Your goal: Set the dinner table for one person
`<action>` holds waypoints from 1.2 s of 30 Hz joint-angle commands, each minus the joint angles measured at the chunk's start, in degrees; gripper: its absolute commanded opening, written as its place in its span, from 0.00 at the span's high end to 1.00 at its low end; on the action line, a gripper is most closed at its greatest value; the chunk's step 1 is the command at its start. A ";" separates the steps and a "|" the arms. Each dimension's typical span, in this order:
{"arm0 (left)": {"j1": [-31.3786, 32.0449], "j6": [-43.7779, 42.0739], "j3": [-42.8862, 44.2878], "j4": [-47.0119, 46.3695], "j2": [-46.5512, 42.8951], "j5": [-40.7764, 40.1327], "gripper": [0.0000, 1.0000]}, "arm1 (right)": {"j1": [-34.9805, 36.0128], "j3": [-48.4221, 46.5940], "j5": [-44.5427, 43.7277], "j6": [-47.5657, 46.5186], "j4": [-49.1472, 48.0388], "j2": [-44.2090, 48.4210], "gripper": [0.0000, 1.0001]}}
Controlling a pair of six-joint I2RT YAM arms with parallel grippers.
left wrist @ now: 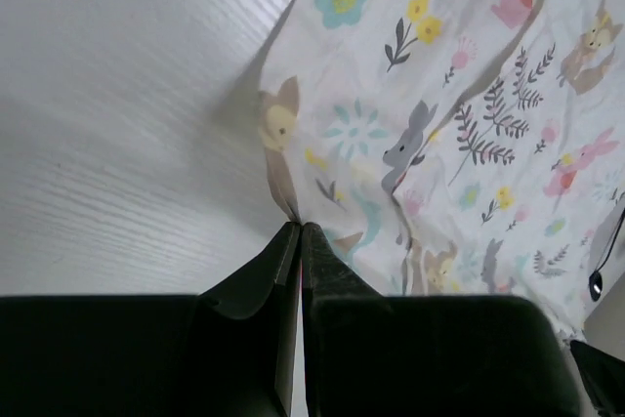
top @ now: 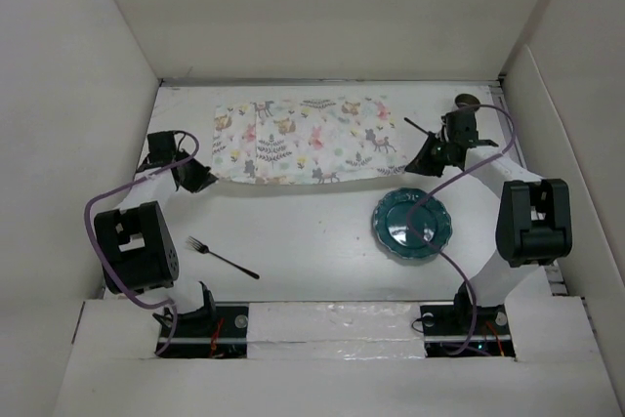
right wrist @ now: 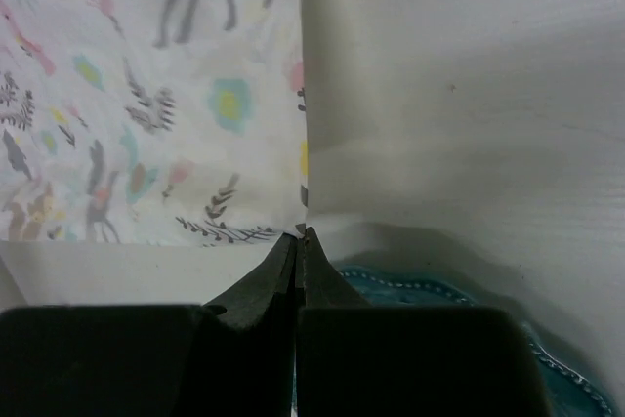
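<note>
Left gripper (left wrist: 298,229) is clamped on one near corner of the printed mat (left wrist: 439,124); right gripper (right wrist: 301,236) pinches the other, teal plate (right wrist: 400,288) just beside it on the desk (left wrist: 117,124).

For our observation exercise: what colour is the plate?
The plate is dark teal, shown best in the top external view.

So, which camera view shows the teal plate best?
The top external view: the teal plate shows its full round outline on the white table. The right wrist view catches only a strip of its beaded rim, low behind the right end effector. The left wrist view shows none of it.
</note>
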State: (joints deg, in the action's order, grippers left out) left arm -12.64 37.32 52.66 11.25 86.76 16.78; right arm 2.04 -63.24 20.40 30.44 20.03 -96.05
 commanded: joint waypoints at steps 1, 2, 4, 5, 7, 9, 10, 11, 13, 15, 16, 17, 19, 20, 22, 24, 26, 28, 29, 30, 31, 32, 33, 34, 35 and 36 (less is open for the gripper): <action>-0.36 -2.78 -2.65 -4.21 -0.98 1.33 1.00 | -0.73 2.07 -1.42 -0.90 -4.83 2.27 1.00; -0.36 -2.87 -3.44 -4.13 -1.07 1.33 1.00 | -0.73 3.99 -2.20 -0.99 -4.57 3.23 1.00; -0.36 -3.48 -5.37 -3.60 -2.12 1.07 1.00 | -0.73 4.88 -2.47 -1.87 -4.21 4.37 1.00; -0.36 -4.00 -5.99 -3.08 -2.73 0.63 1.00 | -0.73 7.41 -3.00 -2.05 -3.69 5.69 1.00; -0.36 -5.24 -7.39 -1.76 -4.14 -0.68 1.00 | -0.73 9.01 -3.18 -2.75 -3.33 7.01 1.00; -0.36 -6.03 -8.01 -0.27 -5.19 -2.00 1.00 | -1.25 11.02 -3.18 -3.71 -2.19 8.68 1.00; -0.36 -6.64 -8.71 0.35 -5.29 -2.71 1.00 | -1.25 11.64 -3.44 -3.72 -2.10 9.12 1.00; -0.36 -6.99 -9.07 0.70 -5.63 -2.89 1.00 | -1.25 12.35 -3.53 -3.80 -1.93 9.56 1.00; -0.36 -7.70 -10.20 1.50 -6.69 -2.98 1.00 | -1.25 13.76 -3.44 -3.80 -1.93 10.18 1.00; -0.36 -7.88 -10.91 2.11 -8.18 -2.98 1.00 | -1.77 14.11 -3.18 -3.80 -2.01 10.18 1.00; -0.36 -7.96 -11.61 2.29 -8.71 -3.06 1.00 | -1.78 14.03 -3.09 -3.80 -2.01 10.36 1.00; -0.36 -8.31 -11.71 2.55 -9.06 -3.15 1.00 | -1.78 13.94 -2.91 -3.72 -2.01 10.44 1.00; -0.36 -8.58 -11.97 3.43 -9.68 -4.11 1.00 | -1.78 13.50 -2.65 -3.63 -1.75 10.44 1.00; -0.36 -8.93 -11.88 3.69 -9.77 -4.47 1.00 | -1.78 13.32 -2.21 -3.63 -1.14 10.44 1.00; -0.36 -9.28 -11.53 4.75 -9.59 -5.00 1.00 | -1.78 13.15 -1.95 -3.72 -0.52 10.71 1.00; -0.36 -9.55 -11.53 5.45 -10.03 -5.00 1.00 | -1.78 13.41 -1.95 -3.72 0.18 11.41 1.00; -0.36 -9.64 -10.92 5.63 -10.73 -4.74 0.99 | -1.78 13.32 -1.95 -3.72 1.41 11.76 0.85; -0.36 -9.99 -9.43 6.68 -11.35 -4.30 0.78 | -1.78 12.88 -2.30 -3.72 2.46 13.34 0.69; -0.36 -10.07 -8.55 7.29 -11.52 -4.21 0.74 | -1.78 12.79 -2.91 -3.63 3.69 14.22 0.58; -0.36 -10.07 -7.67 8.17 -12.22 -4.12 0.68 | -1.78 12.18 -3.52 -3.28 4.31 16.57 0.53; -0.36 -9.81 -6.19 8.35 -12.93 -3.94 0.65 | -1.78 11.92 -4.22 -3.10 5.01 17.99 0.50; 0.25 -9.64 -5.13 8.53 -14.24 -4.20 0.63 | -1.78 11.74 -6.06 -2.75 6.50 19.57 0.46; 1.03 -9.55 -4.16 9.40 -14.43 -4.55 0.63 | -1.78 12.09 -7.12 -1.71 7.29 23.24 0.45; 2.00 -9.37 -2.23 9.84 -15.04 -5.52 0.63 | -2.56 12.44 -8.52 -0.83 8.69 25.36 0.44; 4.18 -9.37 -1.43 9.94 -16.09 -5.79 0.63 | -2.57 13.14 -12.19 0.23 9.49 27.56 0.43; 5.42 -9.28 -0.82 9.59 -16.71 -5.79 0.63 | -4.05 14.10 -13.80 2.41 10.20 29.93 0.41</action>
State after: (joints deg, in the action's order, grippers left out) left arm -10.46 28.49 47.53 20.36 73.91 11.81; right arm 0.25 -49.60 13.30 29.06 26.94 -71.44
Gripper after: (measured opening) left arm 0.371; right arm 0.570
